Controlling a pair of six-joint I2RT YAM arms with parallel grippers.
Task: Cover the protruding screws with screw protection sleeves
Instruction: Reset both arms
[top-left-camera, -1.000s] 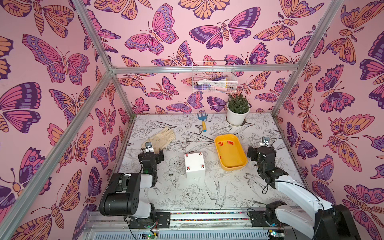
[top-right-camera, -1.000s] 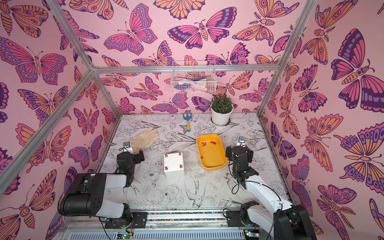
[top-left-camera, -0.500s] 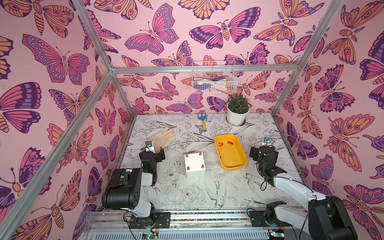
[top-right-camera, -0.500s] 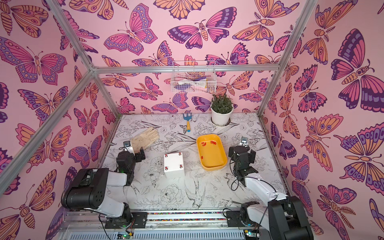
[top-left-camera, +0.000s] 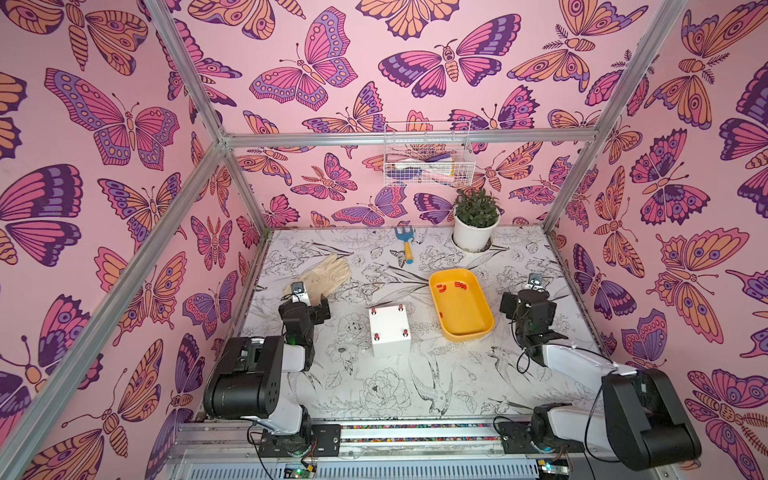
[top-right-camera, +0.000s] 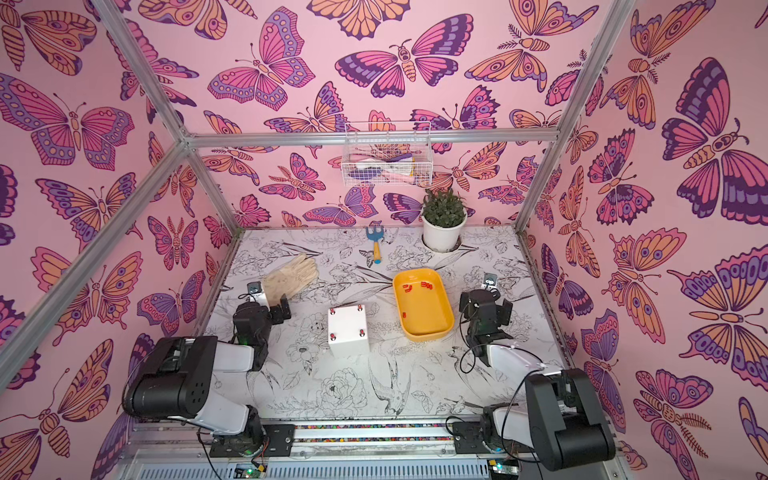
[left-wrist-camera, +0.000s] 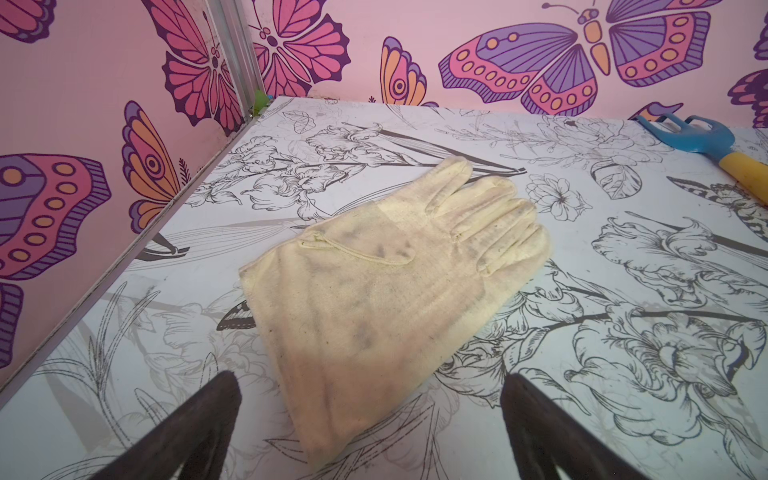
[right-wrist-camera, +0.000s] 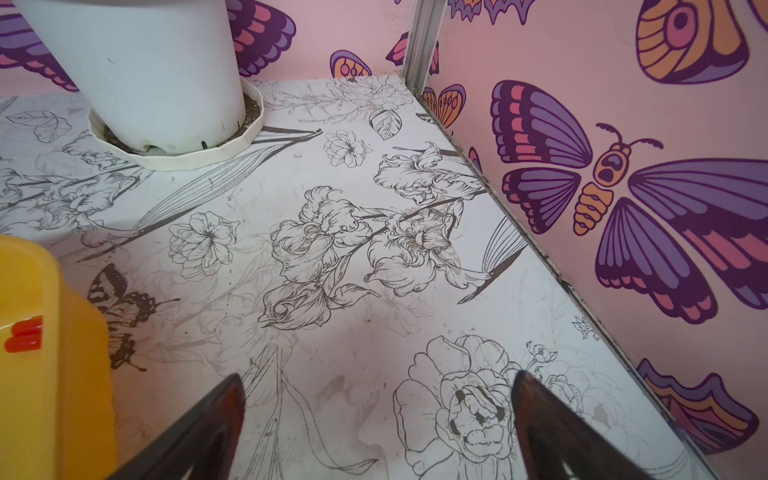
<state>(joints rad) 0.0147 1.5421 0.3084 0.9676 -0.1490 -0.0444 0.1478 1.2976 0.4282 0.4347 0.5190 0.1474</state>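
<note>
The white box (top-left-camera: 389, 332) (top-right-camera: 348, 332) stands mid-table. A red screw protection sleeve (top-left-camera: 376, 336) sits at each of its top corners, so the protruding screws are hidden under them. To the right of the box lies the yellow tray (top-left-camera: 467, 328) (top-right-camera: 432, 328) (right-wrist-camera: 41, 374), holding several loose sleeves (top-left-camera: 453, 286) (right-wrist-camera: 25, 334). My left gripper (top-left-camera: 305, 303) (left-wrist-camera: 370, 382) hangs open left of the box, over the cuff of a glove. My right gripper (top-left-camera: 528, 301) (right-wrist-camera: 377, 376) stands open and empty right of the tray, above bare table.
A cream glove (top-left-camera: 326, 272) (left-wrist-camera: 374, 282) lies at the back left. A blue and yellow hand rake (top-left-camera: 405, 245) (left-wrist-camera: 702, 137) and a potted plant (top-left-camera: 473, 232) (right-wrist-camera: 137, 75) stand at the back. A wire basket (top-left-camera: 426, 160) hangs on the rear wall. Pink walls close in both sides.
The right arm has folded back toward the front rail, and its gripper has drifted slightly right, away from the tray. The left arm has barely shifted. Both grippers stay open.
</note>
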